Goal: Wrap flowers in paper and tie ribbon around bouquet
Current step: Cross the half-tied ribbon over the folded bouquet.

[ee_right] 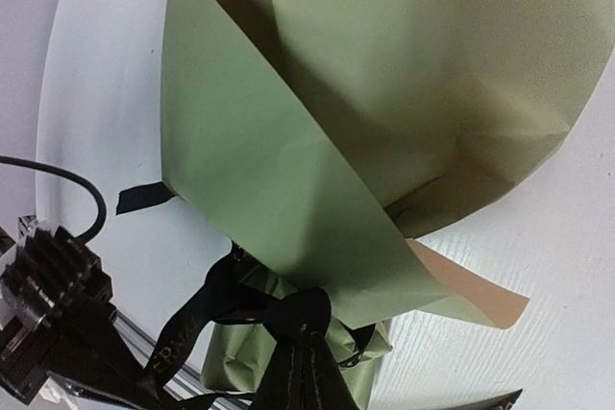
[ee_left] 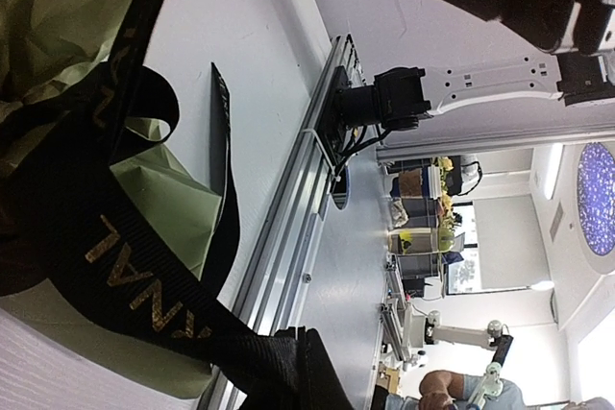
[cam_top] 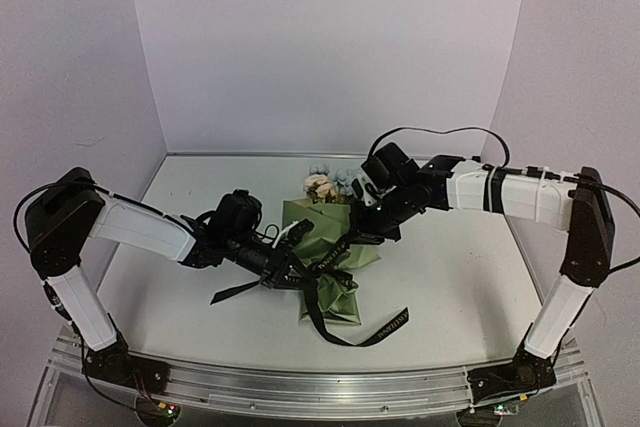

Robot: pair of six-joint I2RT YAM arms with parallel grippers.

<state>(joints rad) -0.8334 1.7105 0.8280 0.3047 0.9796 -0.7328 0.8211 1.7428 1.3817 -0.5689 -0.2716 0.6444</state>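
2 jaws pinched shut on floppy black ribbon [ee_left: 144,285] round creased olive paper [ee_right: 269,170] cone.

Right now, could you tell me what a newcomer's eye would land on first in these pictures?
A cone of olive-green paper lies mid-table, cream-peach rose heads peeking from its far end. A long black ribbon with pale lettering circles its narrow waist, tails trailing toward the near edge. The left tool and right tool meet there, both shut on it.

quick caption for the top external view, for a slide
Tying stage: left gripper and right gripper, both shut, pinch the ribbon around the olive-paper bouquet on the table.
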